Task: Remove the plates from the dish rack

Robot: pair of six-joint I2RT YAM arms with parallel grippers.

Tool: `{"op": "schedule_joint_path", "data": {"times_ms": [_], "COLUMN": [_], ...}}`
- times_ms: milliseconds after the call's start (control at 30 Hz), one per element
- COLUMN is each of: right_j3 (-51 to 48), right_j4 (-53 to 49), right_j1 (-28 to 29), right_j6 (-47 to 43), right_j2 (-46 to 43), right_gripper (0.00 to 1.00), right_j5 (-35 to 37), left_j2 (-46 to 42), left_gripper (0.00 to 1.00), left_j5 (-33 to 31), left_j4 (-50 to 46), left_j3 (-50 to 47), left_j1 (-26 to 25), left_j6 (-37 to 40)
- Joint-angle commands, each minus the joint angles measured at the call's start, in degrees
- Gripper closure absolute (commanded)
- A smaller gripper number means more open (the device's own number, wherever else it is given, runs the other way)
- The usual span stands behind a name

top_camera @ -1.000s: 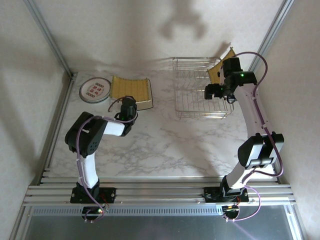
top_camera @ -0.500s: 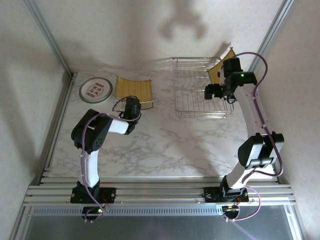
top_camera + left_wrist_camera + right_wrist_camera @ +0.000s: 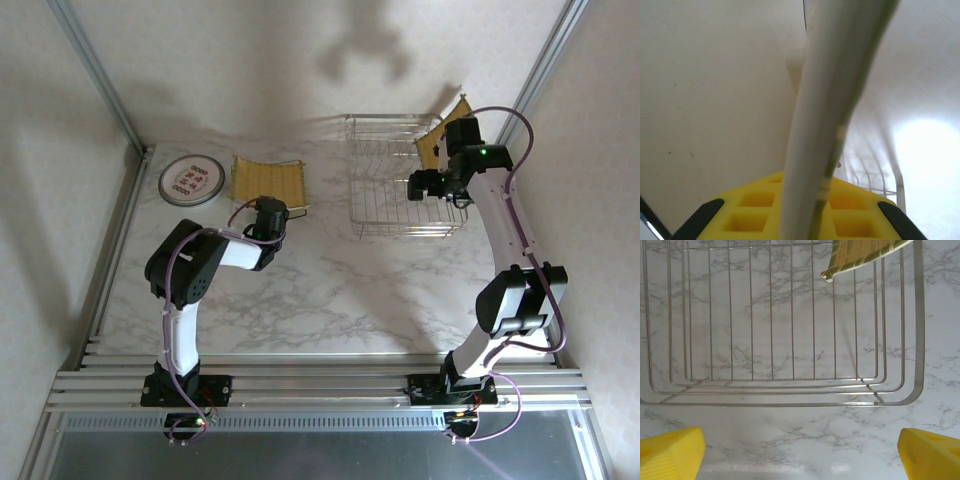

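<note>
Overhead, the left claw (image 3: 270, 211) sits at the near edge of a yellow woven square plate (image 3: 264, 178) lying on top of a dark-rimmed square plate, just beside a round white plate (image 3: 190, 180) with red marks. All lie well apart from the dish rack (image 3: 400, 190), so they count as unloaded. The right claw (image 3: 424, 185) hangs over the rack, spread wide and empty, facing the one woven plate (image 3: 440, 142) left there, which leans tilted at the far right corner. From the left wrist, a pale plate rim (image 3: 830, 100) runs edge-on between the yellow fingers (image 3: 755, 210); whether they pinch it or stand just free of it cannot be told. From the right wrist, the spread fingers (image 3: 670, 450) frame the rack's near rail, with the woven plate's corner ahead, presumably lined up for the next pick.
</note>
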Motion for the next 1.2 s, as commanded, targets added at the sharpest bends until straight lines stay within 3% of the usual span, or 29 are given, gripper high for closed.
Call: {"op": "schedule_joint_path", "data": {"times_ms": [0,300,500,600,833,1067,1167], "right_j3": [-0.8,-0.2,-0.1,-0.1,-1.6,-3.6,-4.1], "right_j4": [0.5,0.1,0.1,0.2,1.3,3.0,3.6], "right_j1": [-0.5,-0.4,-0.5,-0.4,-0.5,-0.5,-0.4], "right_j6": [-0.4,-0.3,-0.3,-0.1,0.4,1.3,1.6], "right_j2": [-0.8,-0.2,-0.4,-0.6,-2.2,-3.9,-4.3], "right_gripper": [0.01,0.01,0.01,0.01,0.01,0.01,0.01], "right_j5": [-0.8,-2.0,-2.0,-2.2,-3.0,-4.2,-4.8], "left_j2": [-0.9,0.6,1.5,1.3,0.0,-1.8,-2.7], "left_gripper": [0.82,0.81,0.64,0.46,0.3,0.01,0.0], "left_j5": [-4.8,-6.1,-4.3,-2.3,-0.4,2.3,3.2], "left_j4": [-2.5,-4.0,-7.4,-15.3,-23.9,-30.4,-32.3], "left_j3": [0.9,0.4,2.6,6.2,8.2,8.8,8.6], "left_j1": [-0.3,-0.4,-0.7,-0.7,-1.2,-1.7,-1.8], "left_j6": [-1.1,-3.9,-3.6,-2.1,-0.1,2.2,3.8]}}
